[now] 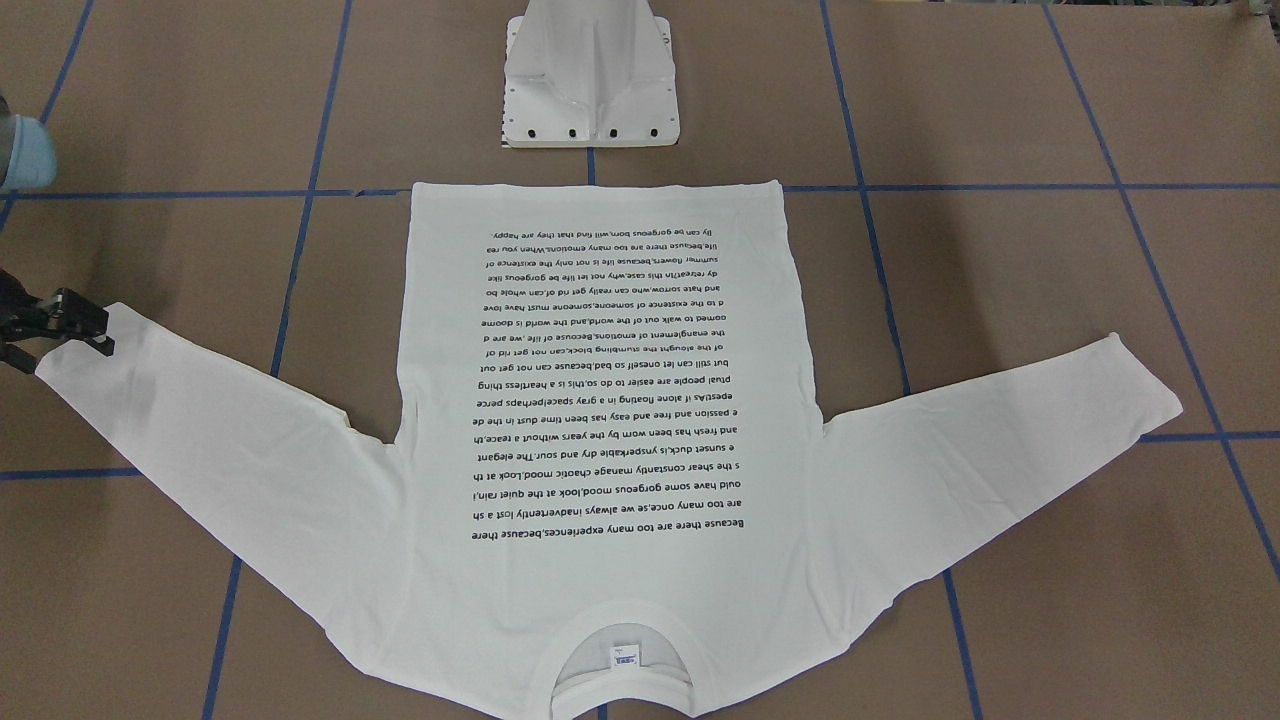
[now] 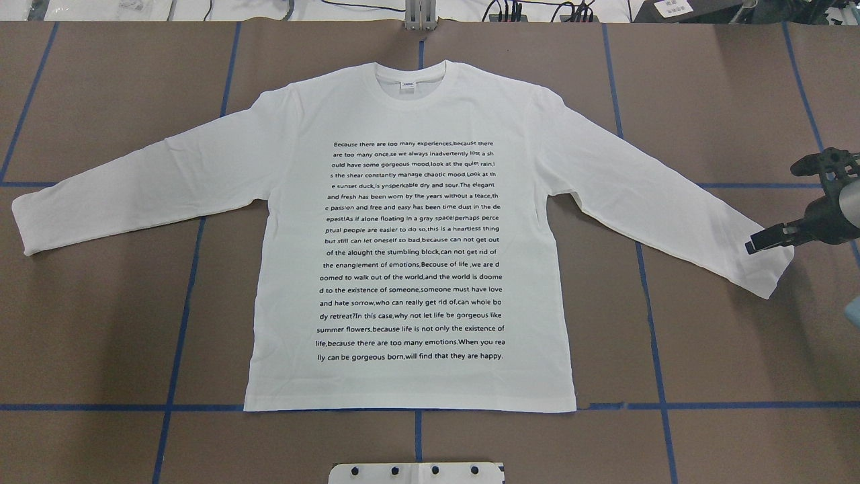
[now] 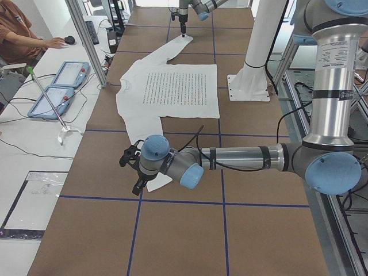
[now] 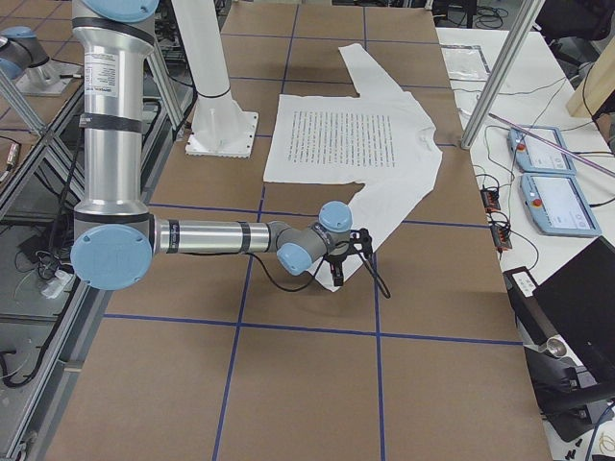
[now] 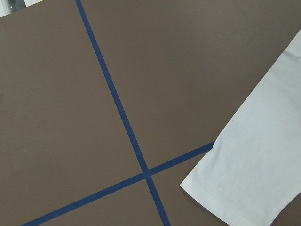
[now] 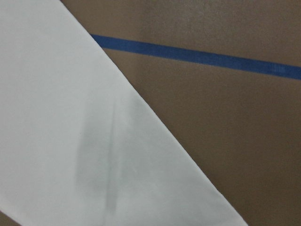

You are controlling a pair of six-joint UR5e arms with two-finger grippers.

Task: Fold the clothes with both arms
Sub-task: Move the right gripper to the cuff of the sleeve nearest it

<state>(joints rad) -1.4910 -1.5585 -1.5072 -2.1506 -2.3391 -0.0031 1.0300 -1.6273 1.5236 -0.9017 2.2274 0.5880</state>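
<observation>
Right hand [image 2: 771,240]: on right cuff [image 2: 772,275], 3 o'clock; spread or pinching, I can't tell.
Left hand [image 3: 131,171]: low by left cuff [image 2: 23,222], 9 o'clock; state unclear.
Shirt [image 2: 410,269]: flat mid counter [image 2: 101,101], print up, collar at 12, sleeves splayed.
Handling: my guess is light, limp, sags, drags.
Grip: I'd pinch cuff edges, both together.

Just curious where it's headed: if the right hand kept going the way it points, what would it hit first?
Probably the sleeve cuff of the shirt, just under the right hand; gap unclear.
</observation>
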